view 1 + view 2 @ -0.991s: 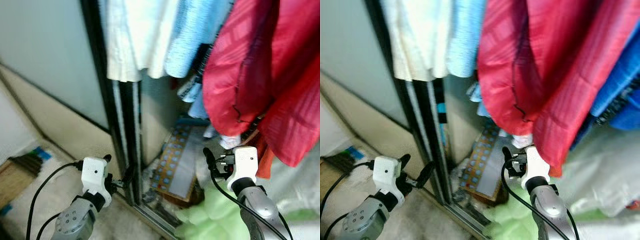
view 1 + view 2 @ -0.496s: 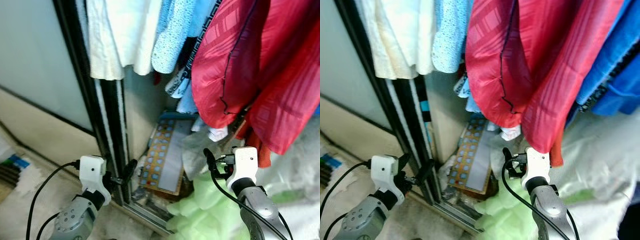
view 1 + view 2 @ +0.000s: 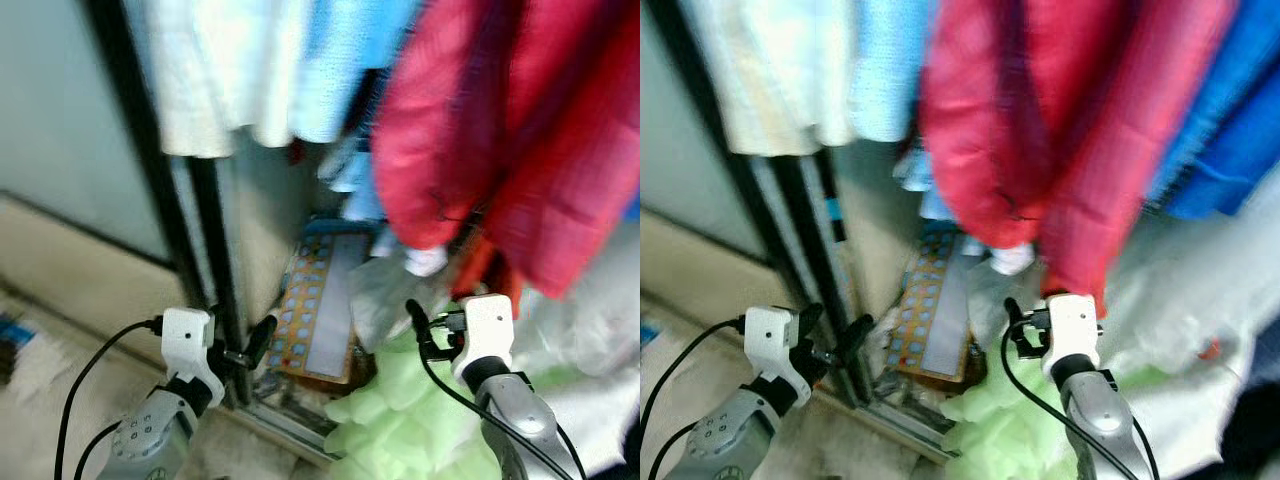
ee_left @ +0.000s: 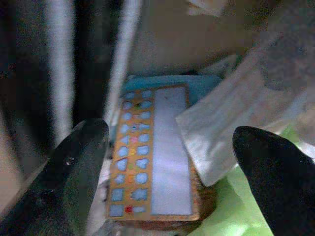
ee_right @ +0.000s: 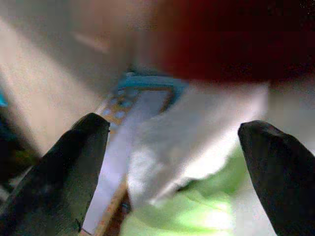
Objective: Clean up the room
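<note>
Since half a second ago my view has slid and blurred, and the flat patterned board (image 3: 318, 305) now sits nearer its centre. The rectangular board, with rows of pale blue squares on orange beside a smooth grey strip, leans in the closet under a glossy red garment (image 3: 500, 140). Crumpled light-green fabric (image 3: 400, 420) lies just beside the board. My left pincer (image 4: 167, 162) and right pincer (image 5: 172, 162) both gape, empty, near it.
</note>
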